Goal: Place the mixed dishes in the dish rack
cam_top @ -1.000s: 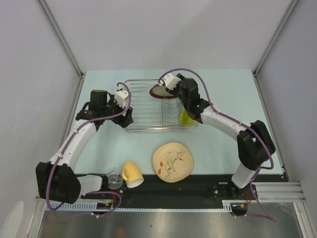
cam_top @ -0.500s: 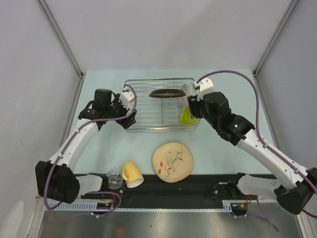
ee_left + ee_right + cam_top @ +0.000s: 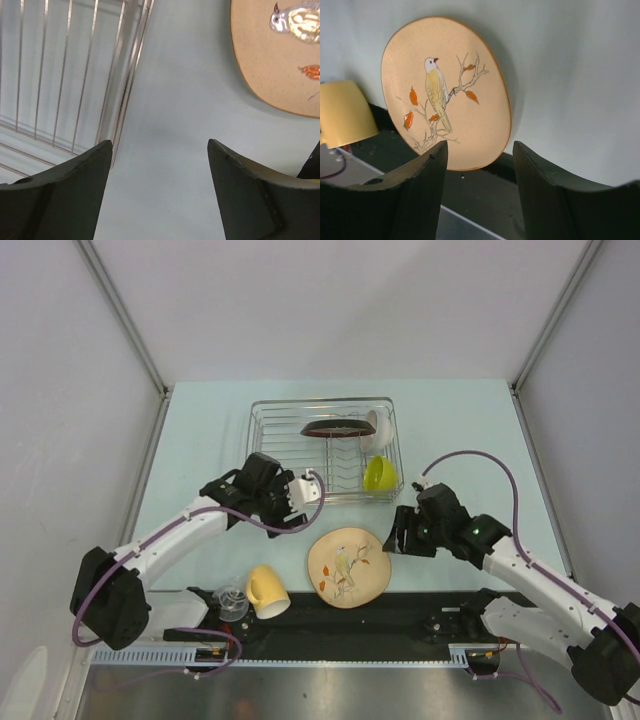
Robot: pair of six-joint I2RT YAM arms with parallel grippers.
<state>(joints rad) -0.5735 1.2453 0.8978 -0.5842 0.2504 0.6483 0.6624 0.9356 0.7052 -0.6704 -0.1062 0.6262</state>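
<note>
Red-rimmed plate (image 3: pixel 338 428) is now standing in the dish rack (image 3: pixel 280 455); left gripper (image 3: pixel 160 142) and right gripper (image 3: pixel 480 143), open and empty, are descending toward the beige patterned plate (image 3: pixel 347 568).

Left arm (image 3: pixel 170 533), right arm (image 3: pixel 540 580): white links, black joints, looping purple cables. End effector fingers (image 3: pixel 60 195) matte black, wedge-shaped.

The dish rack (image 3: pixel 270 455) sits at the far middle of the table (image 3: pixel 450 430). In it, one plate (image 3: pixel 335 428) stands on edge toward the far side, with a bowl (image 3: pixel 381 425) just right of it and a second bowl (image 3: pixel 379 473) nearer, at the rack's right end. Near of the rack, a second plate (image 3: pixel 348 567) lies flat on the table; left of it is the mug (image 3: pixel 266 591), then the glass (image 3: pixel 232 602), by the near edge
</note>
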